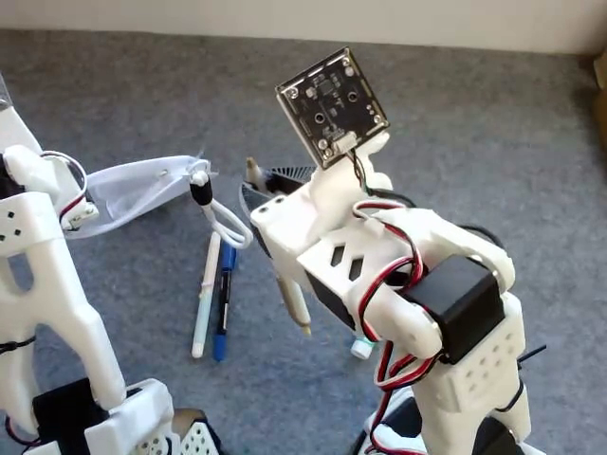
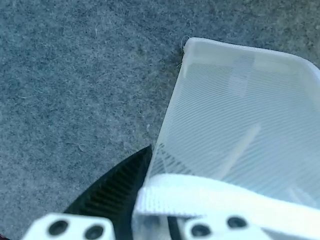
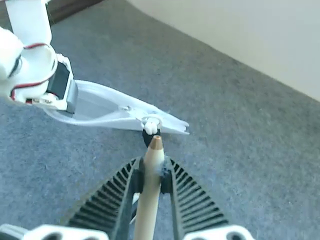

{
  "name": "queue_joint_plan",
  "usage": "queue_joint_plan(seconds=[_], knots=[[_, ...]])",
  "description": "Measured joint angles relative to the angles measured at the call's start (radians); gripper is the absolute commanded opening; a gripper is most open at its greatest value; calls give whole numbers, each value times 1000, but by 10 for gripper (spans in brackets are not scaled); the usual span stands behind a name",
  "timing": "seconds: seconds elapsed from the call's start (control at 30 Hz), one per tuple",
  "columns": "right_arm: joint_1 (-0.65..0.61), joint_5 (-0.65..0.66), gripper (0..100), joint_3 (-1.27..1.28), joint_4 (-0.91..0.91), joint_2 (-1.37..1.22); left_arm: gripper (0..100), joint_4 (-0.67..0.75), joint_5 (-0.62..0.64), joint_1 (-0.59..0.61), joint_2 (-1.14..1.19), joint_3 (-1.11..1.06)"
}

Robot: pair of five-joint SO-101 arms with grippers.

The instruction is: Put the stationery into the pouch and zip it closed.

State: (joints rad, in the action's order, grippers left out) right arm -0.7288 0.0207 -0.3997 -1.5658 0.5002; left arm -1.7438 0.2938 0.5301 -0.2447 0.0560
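Note:
A white mesh pouch (image 1: 142, 190) hangs above the grey carpet, and my left gripper (image 1: 81, 204) is shut on its left end. The left wrist view has the mesh pouch (image 2: 240, 125) close up in the left gripper (image 2: 160, 200). The pouch's black zipper pull (image 1: 201, 194) and white loop strap (image 1: 229, 227) dangle at its right end. My right gripper (image 3: 150, 170) is shut on a beige pen (image 3: 150, 190). Its tip points at the pouch (image 3: 110, 107), just short of the zipper pull. A white pen (image 1: 204, 294) and a blue pen (image 1: 223, 303) lie side by side on the carpet below the pouch.
Grey carpet (image 1: 474, 142) covers the floor up to a pale wall at the back. A small white cap-like piece (image 1: 360, 348) lies beside the right arm's base. Open carpet stretches behind and to the right of the pouch.

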Motion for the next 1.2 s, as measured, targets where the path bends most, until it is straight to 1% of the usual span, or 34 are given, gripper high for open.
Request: queue_joint_plan(seconds=[0.17,0.3,0.37,0.43,0.63,0.93,1.07,1.2], knots=[[0,0,4,0,-46,17,7,0,0,0,0,0],[0,0,4,17,-58,107,7,0,0,0,0,0],[-17,0,4,66,-32,169,7,0,0,0,0,0],[-34,0,4,155,35,230,7,0,0,0,0,0],[-37,0,4,516,371,387,7,0,0,0,0,0],[-37,0,4,1020,985,617,7,0,0,0,-2,0],[-37,0,4,1168,1215,672,7,0,0,0,-2,0],[-40,0,4,1223,1404,680,7,0,0,0,-2,0]])
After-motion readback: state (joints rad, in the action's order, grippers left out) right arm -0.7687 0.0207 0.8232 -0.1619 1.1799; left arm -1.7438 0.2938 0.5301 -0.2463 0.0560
